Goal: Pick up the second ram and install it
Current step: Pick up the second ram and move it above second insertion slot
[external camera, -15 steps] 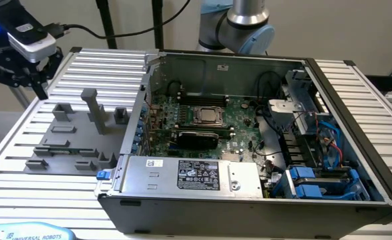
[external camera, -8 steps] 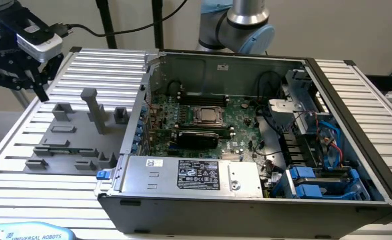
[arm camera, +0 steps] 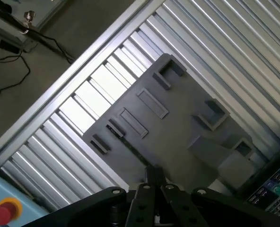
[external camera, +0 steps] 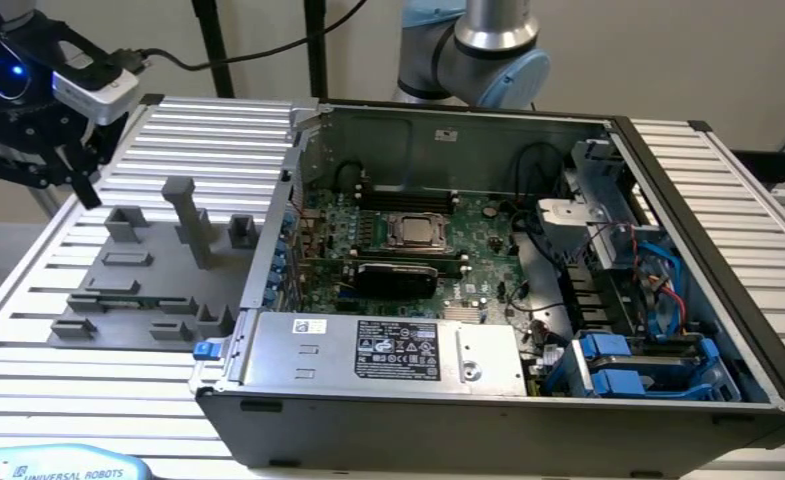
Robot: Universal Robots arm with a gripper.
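The black two-fingered gripper [external camera: 79,185] hangs over the far corner of the ribbed aluminium table [external camera: 45,380], at the exterior view's left, above and just beyond the flat grey plastic fixture plate [external camera: 139,290]. In the wrist view its fingers [arm camera: 153,176] are pressed together with nothing between them, and they point down toward the plate's edge.

The second ram [external camera: 128,300], a long, thin stick with a faint green tint, appears to stand on edge in a slot near the plate's near side, between two small grey blocks. It is apart from the gripper. A tall grey post [external camera: 185,215] rises from the plate's far half.

To the exterior view's right of the plate sits the open grey steel computer case [external camera: 712,300]. Inside it lies the large green motherboard [external camera: 479,265] with its square silver CPU socket [external camera: 416,232] in the middle and the dark memory slots [external camera: 412,197] just beyond that. A silver power supply box with a black label [external camera: 379,350] fills the case's near side, and blue plastic drive caddies [external camera: 632,372] sit in the near right corner.

The grey and light-blue robot arm [external camera: 486,50] stands behind the case.
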